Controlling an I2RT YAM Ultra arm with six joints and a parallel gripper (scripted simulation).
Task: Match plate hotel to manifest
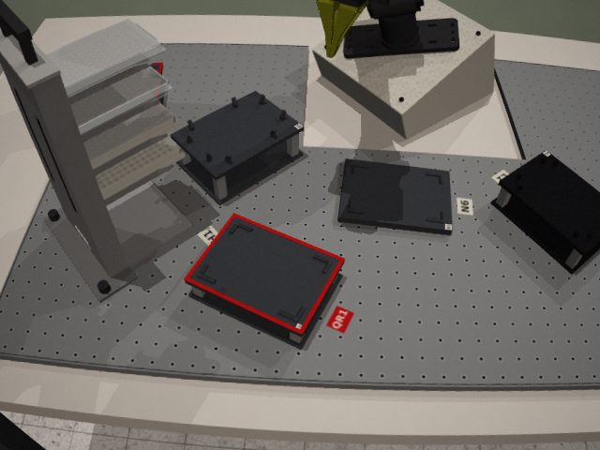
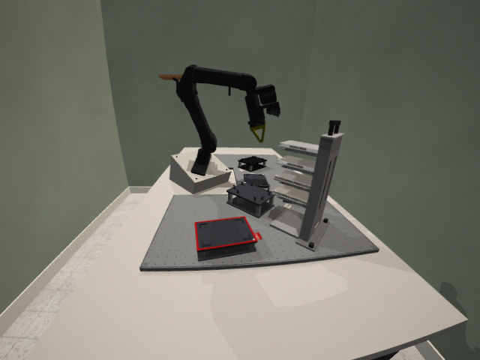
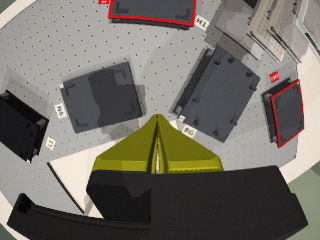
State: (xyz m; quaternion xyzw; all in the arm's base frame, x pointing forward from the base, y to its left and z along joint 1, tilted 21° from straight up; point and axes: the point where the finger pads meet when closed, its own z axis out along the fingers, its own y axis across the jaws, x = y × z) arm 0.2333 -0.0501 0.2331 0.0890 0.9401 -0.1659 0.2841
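The plate hotel H1 (image 1: 72,145) stands at the left, with its shelves facing the table's middle; it also shows in the exterior view (image 2: 319,186). Pale plates lie on its shelves; the lowest one (image 1: 138,167) shows its rows of wells. I cannot read any ID label. My gripper (image 1: 334,51) is shut and empty, its yellow fingers pointing down high above the table in front of the arm's pedestal (image 1: 402,82), far from the hotel. It also shows in the exterior view (image 2: 259,138) and the wrist view (image 3: 158,123). The red-edged quarantine nest QR1 (image 1: 263,271) is bare.
The regrip nest with pegs (image 1: 237,138) stands beside the hotel. The flat nest N6 (image 1: 395,196) lies mid-table. A raised black nest (image 1: 547,208) stands at the right, bare on top. A second red-edged nest (image 3: 288,112) stands behind the hotel.
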